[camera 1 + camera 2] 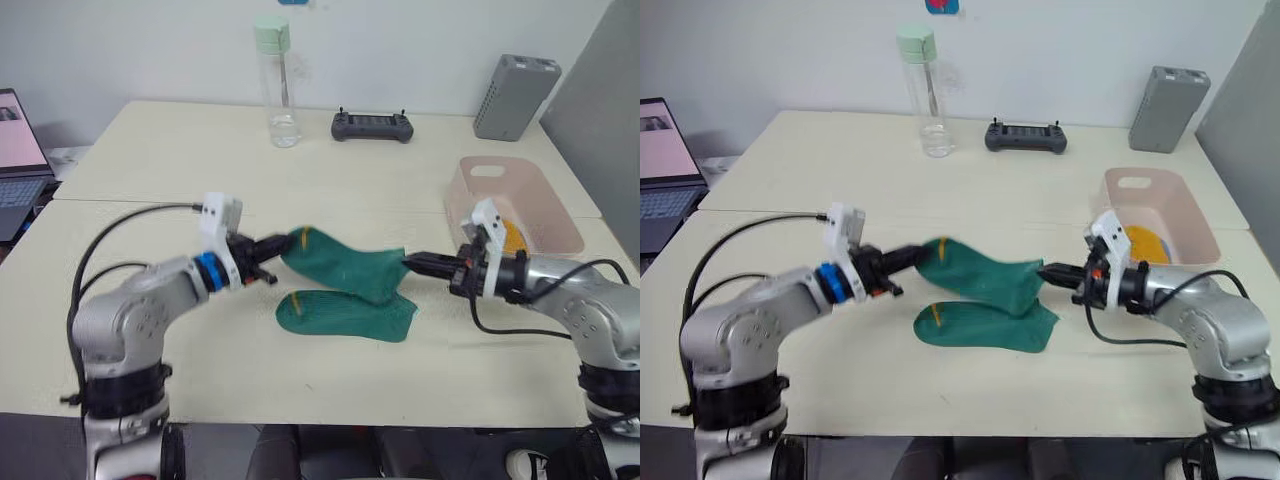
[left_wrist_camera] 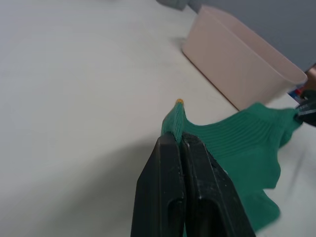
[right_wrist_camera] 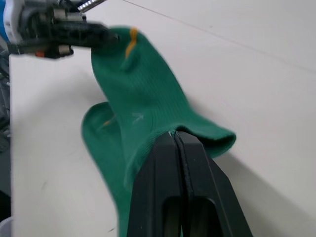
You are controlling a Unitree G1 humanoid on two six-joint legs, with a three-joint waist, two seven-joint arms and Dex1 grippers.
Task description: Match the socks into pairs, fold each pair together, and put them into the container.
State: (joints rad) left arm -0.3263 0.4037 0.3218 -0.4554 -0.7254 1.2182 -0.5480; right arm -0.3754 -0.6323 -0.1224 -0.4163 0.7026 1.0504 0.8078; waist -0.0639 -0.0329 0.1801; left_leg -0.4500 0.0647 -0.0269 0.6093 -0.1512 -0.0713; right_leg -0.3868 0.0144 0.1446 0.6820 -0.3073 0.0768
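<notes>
pale bench (image 1: 150, 160) under a green sock (image 1: 345, 268) stretched between left gripper (image 1: 272, 247) and right gripper (image 1: 412, 262), both clamped on it; best lowered squarely onto its mate (image 1: 345, 315), edges aligned, near the container (image 1: 520, 190)

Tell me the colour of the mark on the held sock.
Yellow, on the dark green sock; clearest in the right wrist view.

Open bench (image 1: 180, 150) on the left side and near edge, green sock (image 1: 345, 262) stretched across the middle, pink tub (image 1: 520, 200) at right, bottle (image 1: 280, 85), controller (image 1: 372, 125) and grey box (image 1: 515, 95) lined along the far edge
</notes>
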